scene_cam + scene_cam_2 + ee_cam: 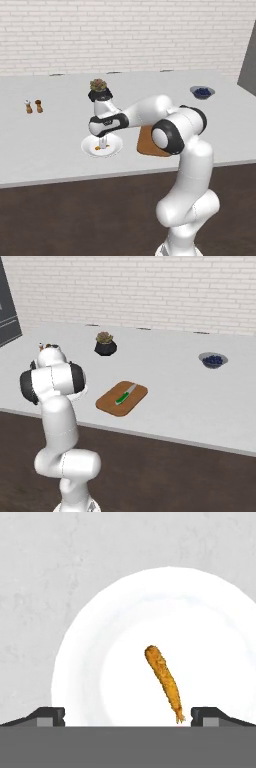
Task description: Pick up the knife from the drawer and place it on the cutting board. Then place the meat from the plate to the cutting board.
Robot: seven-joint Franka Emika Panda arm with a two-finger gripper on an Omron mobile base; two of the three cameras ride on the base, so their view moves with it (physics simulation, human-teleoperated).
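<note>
We see the tabletop (45,145) with wide bare room around the plate (114,146): its front edge runs near the plate at 6 o'clock, and the cutting board (146,144) lies just beside the plate at 3 o'clock. A potted plant (99,90) stands behind the plate at 12 o'clock, two small shakers (33,106) sit close together at 10 o'clock, and a bowl of dark berries (202,92) sits far off at 2 o'clock.

On the board, in the right base view, we find the knife (125,395) lying flat, green handle toward the front edge, blade pointing to 1 o'clock.

Our gripper (102,144) hangs over the plate, its jaws spread wide apart and holding nothing. In the hand view the fingertips (47,714) stand at either side of the bottom, and the meat (163,681) lies on the plate between them, nearer the right tip, slanting from 11 o'clock down to 5 o'clock, with white plate free all around it
</note>
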